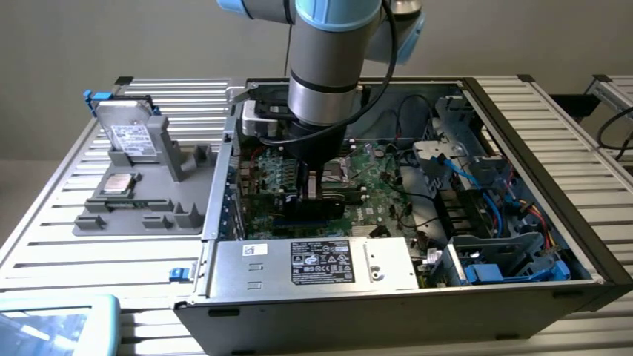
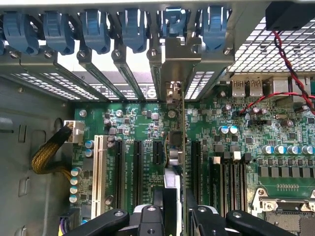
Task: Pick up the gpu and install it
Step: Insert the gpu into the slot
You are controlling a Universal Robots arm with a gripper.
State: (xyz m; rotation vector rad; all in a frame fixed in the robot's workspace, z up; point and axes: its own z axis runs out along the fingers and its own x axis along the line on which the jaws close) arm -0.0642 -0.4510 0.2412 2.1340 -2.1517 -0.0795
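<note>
Fingers (image 2: pixel 147 221) of your gripper (image 2: pixel 170 216) are pinched on the gpu (image 2: pixel 173 162), edge-on and upright over the motherboard (image 2: pixel 275 132) slots inside the case (image 1: pixel 554 126); light, stiff, fragile card, so grip its edges.

Exterior view: the arm (image 1: pixel 322 67) is cut off at the top edge and hides the motherboard (image 1: pixel 381 174) behind it — the gpu (image 1: pixel 319 200) is largely masked; label (image 1: pixel 319 262) text is illegible.
</note>
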